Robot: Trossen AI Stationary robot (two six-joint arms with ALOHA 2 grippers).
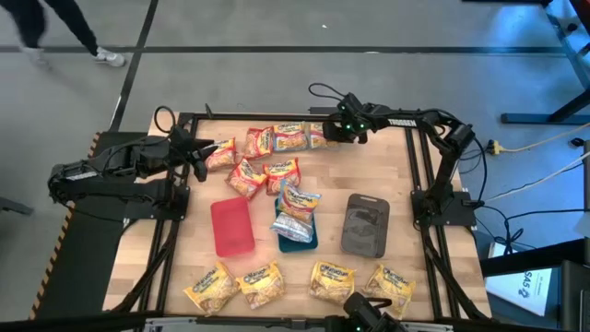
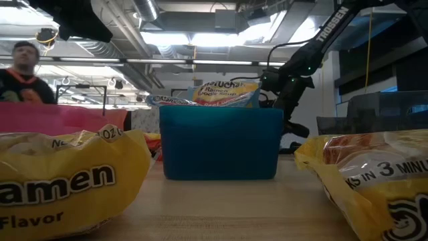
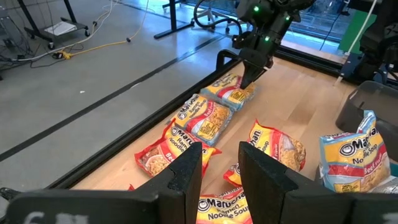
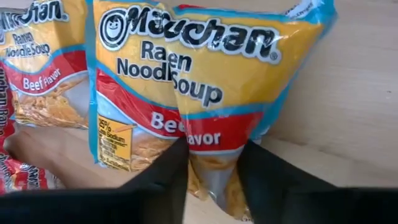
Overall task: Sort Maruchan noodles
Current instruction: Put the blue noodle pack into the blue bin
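Note:
My right gripper (image 1: 330, 132) is at the table's far edge, shut on a blue-edged Maruchan beef packet (image 4: 205, 81), the right end of a far row of packets (image 1: 286, 138). It also shows in the left wrist view (image 3: 250, 74). My left gripper (image 1: 201, 159) is open and empty, just left of the red packets (image 1: 247, 171), which show beyond its fingers (image 3: 186, 134). Two blue-edged packets (image 1: 295, 210) lie in the teal tray (image 1: 300, 243). Several yellow packets (image 1: 261, 284) lie along the near edge. My right gripper pinches the beef packet between its two fingers (image 4: 166, 171) at one edge, by the word "Flavor" (image 4: 214, 163). The wrapper is creased and bunched between them. The fingers come slanting down from the table's right. The packet's other end (image 3: 225, 93) lies on the table.
A red tray (image 1: 231, 226) and a dark grey tray (image 1: 366, 223) lie flat on either side of the teal tray. Bare wood lies between the far row and the grey tray. A person stands beyond the table in the low view (image 2: 20, 73).

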